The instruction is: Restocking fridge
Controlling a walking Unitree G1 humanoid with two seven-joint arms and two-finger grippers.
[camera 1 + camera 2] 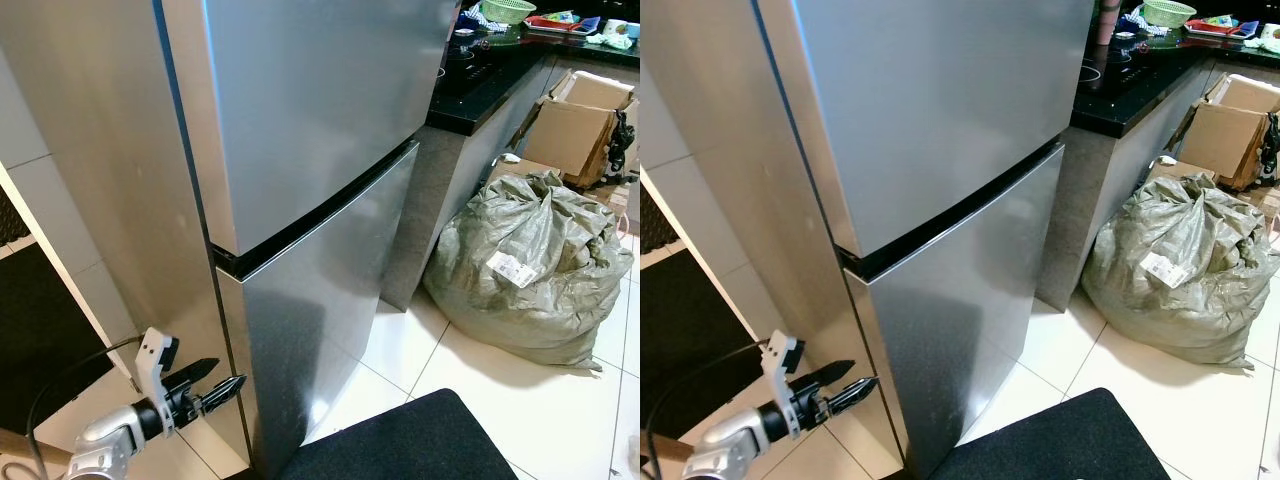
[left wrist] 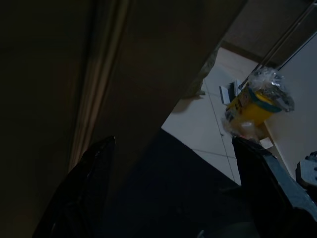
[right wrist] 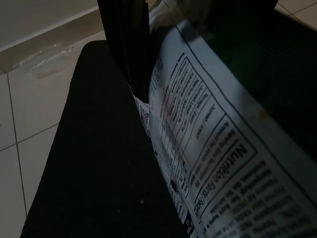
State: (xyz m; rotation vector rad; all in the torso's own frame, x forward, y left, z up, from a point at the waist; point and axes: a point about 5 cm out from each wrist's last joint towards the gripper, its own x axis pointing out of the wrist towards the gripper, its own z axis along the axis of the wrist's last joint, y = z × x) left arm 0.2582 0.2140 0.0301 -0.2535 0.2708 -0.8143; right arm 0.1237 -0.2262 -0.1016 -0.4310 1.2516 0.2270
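Note:
The tall steel fridge (image 1: 310, 130) stands in front of me with both doors shut; the lower door (image 1: 330, 280) meets the upper one at a dark seam. My left gripper (image 1: 228, 374) is low at the fridge's left front corner, open, its fingertips right at the lower door's edge with nothing between them. In the left wrist view the two fingers (image 2: 91, 168) frame that door edge. My right gripper (image 3: 168, 44) is shut on a printed packet (image 3: 213, 163) with a nutrition label, one black finger (image 3: 126, 54) pressed against it. A yellow, plastic-wrapped item (image 2: 257, 106) shows beyond.
A black mat (image 1: 400, 445) lies on the white tiles at the fridge's foot. A bulging grey-green sack (image 1: 530, 270) and cardboard boxes (image 1: 575, 125) sit to the right, below a black counter (image 1: 490, 75). A white wall edge (image 1: 60, 240) stands at the left.

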